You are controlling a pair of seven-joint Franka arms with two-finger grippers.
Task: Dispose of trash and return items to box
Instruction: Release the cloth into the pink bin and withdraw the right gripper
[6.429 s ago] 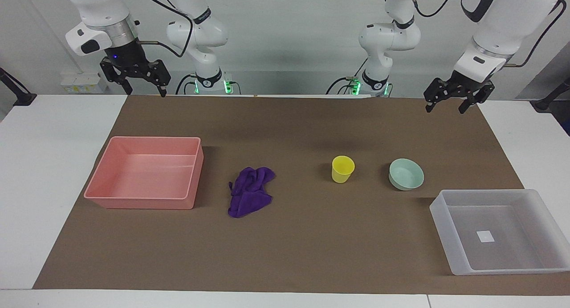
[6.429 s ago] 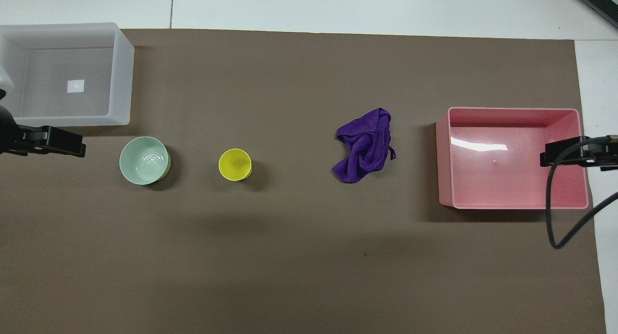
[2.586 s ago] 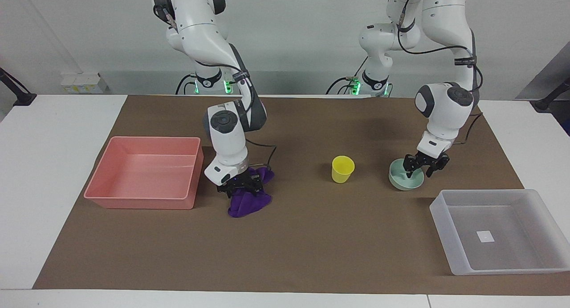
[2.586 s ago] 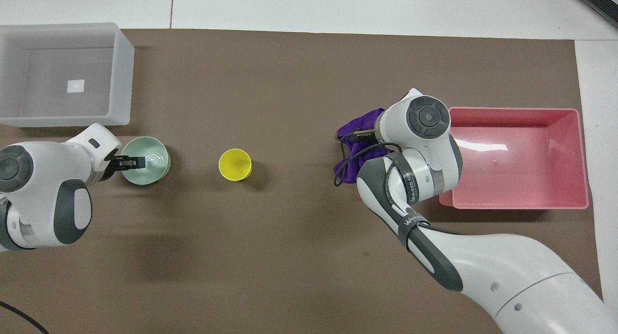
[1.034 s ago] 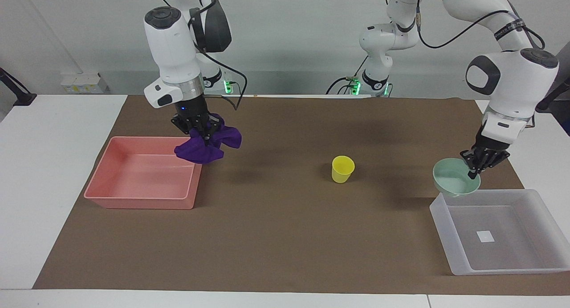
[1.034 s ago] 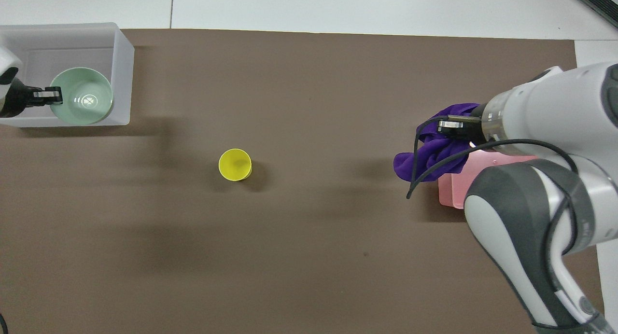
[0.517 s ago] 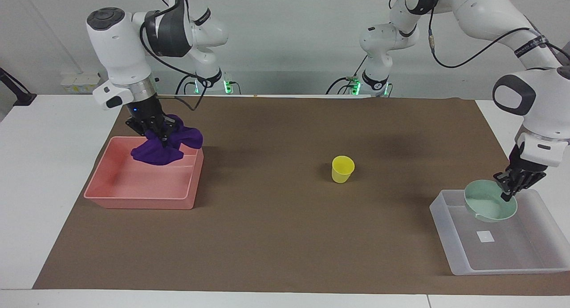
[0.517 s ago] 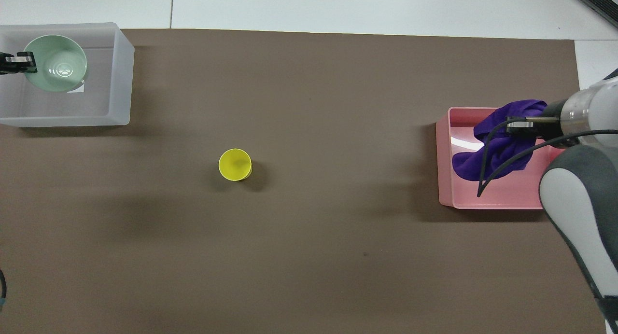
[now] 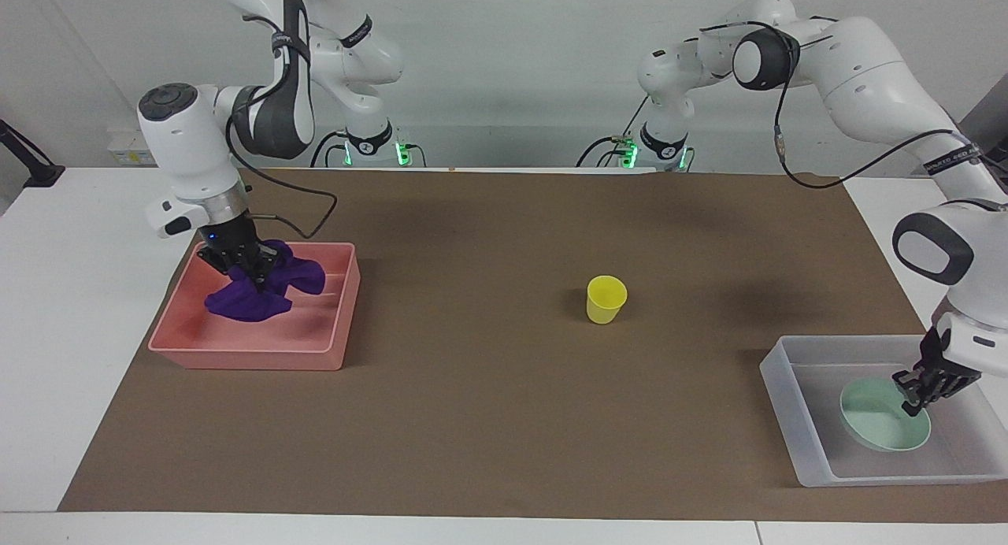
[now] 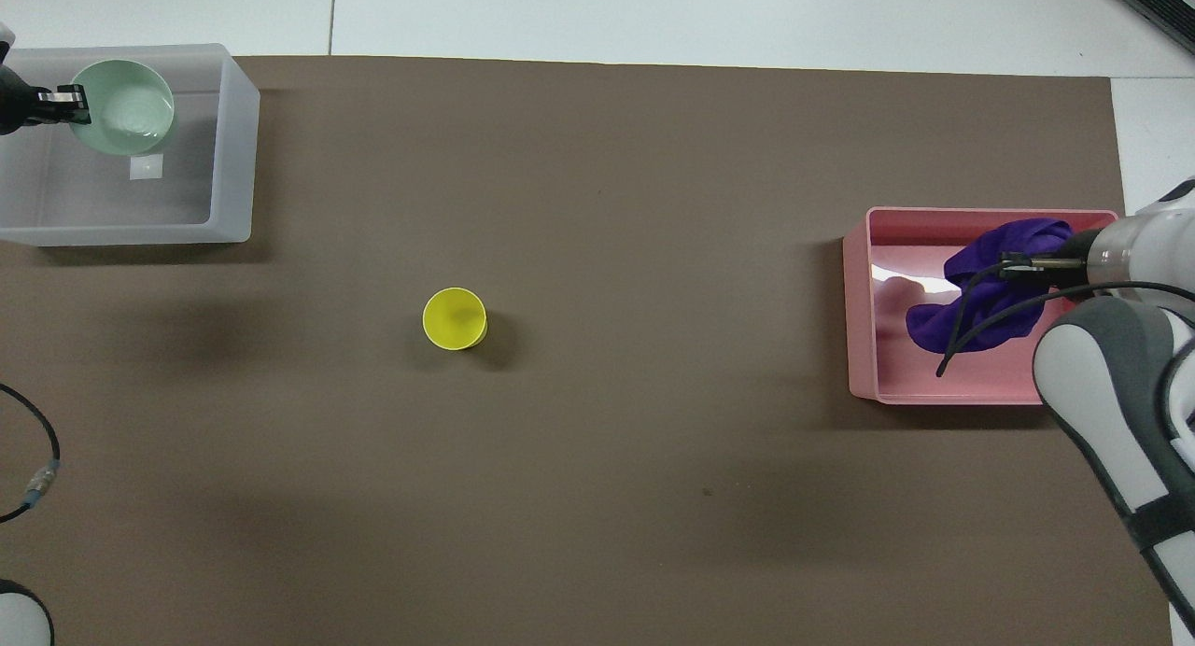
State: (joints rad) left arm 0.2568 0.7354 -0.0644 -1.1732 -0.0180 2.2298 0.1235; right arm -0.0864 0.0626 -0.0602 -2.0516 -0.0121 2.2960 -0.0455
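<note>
Two robot arms work at opposite ends of a brown-covered tabletop (image 9: 504, 419). The right gripper (image 9: 253, 274) is closed on the purple cloth (image 9: 260, 293), which hangs low inside the pink tray (image 9: 244, 354) at the right arm's end; whether the cloth touches the floor is unclear. The left gripper (image 9: 917, 399) is closed on the rim of the mint-green bowl (image 9: 882, 427), tilted low inside the translucent box (image 9: 795, 419) at the left arm's end. The yellow cup (image 9: 606, 298) stands alone mid-tabletop. Both loads look ready to release. A good release would level the bowl onto the box floor first, open both grippers fully, then lift straight up so neither cloth nor rim snags.
</note>
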